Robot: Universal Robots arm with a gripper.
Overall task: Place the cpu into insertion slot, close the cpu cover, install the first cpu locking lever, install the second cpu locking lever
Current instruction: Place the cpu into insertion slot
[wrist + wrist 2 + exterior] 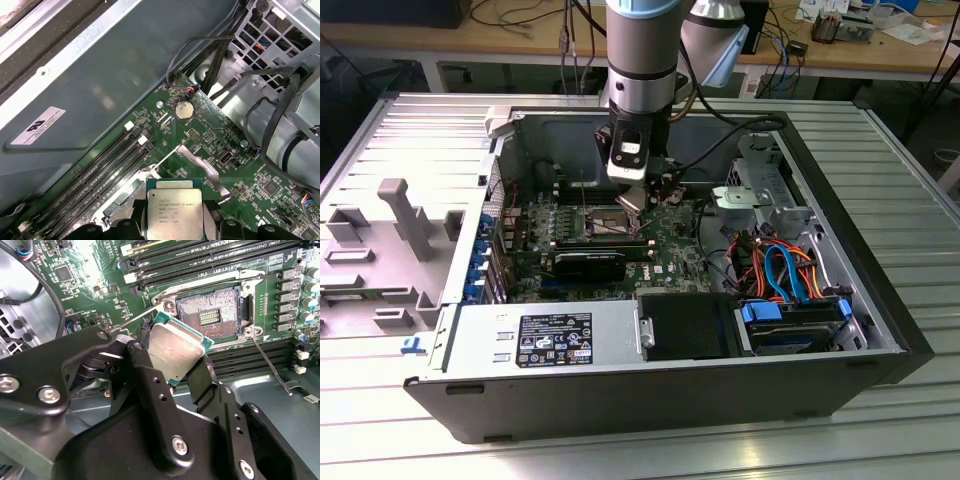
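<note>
Green motherboard point(75, 287), memory slots point(250, 357) beside cpu point(175, 347)

Dull silver metal cpu point(175, 347), matt black fingers point(154, 392)

– Can you see the whole cpu point(174, 212)?
– No. In the first wrist view the picture's edge cuts its lower edge. In the second wrist view the fingers point(155, 395) hide its lower part, and it covers one slot point(212, 315) corner.

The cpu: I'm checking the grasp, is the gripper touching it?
Touching. In the second wrist view the gripper clamps the cpu by two opposite edges; the insertion slot lies bare.
</note>
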